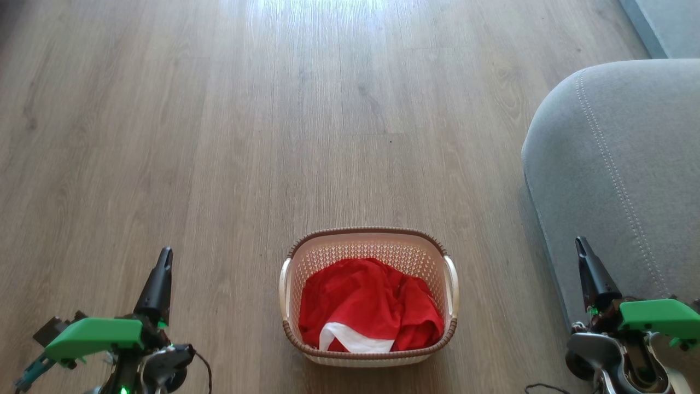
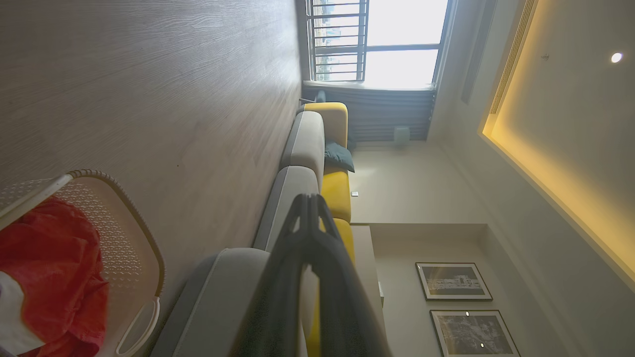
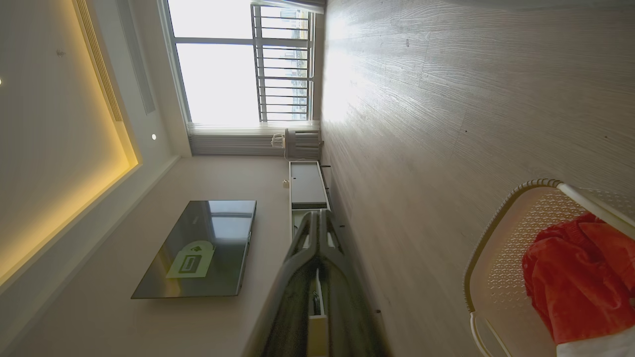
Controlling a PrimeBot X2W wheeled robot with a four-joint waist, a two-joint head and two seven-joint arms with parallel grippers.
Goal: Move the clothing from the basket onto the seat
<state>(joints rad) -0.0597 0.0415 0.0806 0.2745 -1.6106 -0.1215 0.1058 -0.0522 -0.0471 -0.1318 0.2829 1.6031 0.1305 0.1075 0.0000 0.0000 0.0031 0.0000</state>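
Note:
The red clothing (image 1: 369,306) with a white panel lies bunched inside the cream basket (image 1: 449,257), which stands on the wood floor near the bottom middle of the head view. The grey seat (image 1: 618,158) fills the right side, its rounded corner facing the basket. My left gripper (image 1: 164,256) is shut and empty at the lower left, well to the left of the basket. My right gripper (image 1: 581,244) is shut and empty at the lower right, in front of the seat's edge. Basket (image 2: 144,238) and clothing (image 2: 49,263) also show in the left wrist view, and clothing (image 3: 575,277) in the right wrist view.
Wood plank floor (image 1: 273,109) stretches ahead and to the left. A second grey cushion corner (image 1: 664,24) shows at the top right. The wrist views show a long grey and yellow sofa (image 2: 307,148), a window (image 3: 238,64), and a wall television (image 3: 198,248) over a low cabinet (image 3: 307,186).

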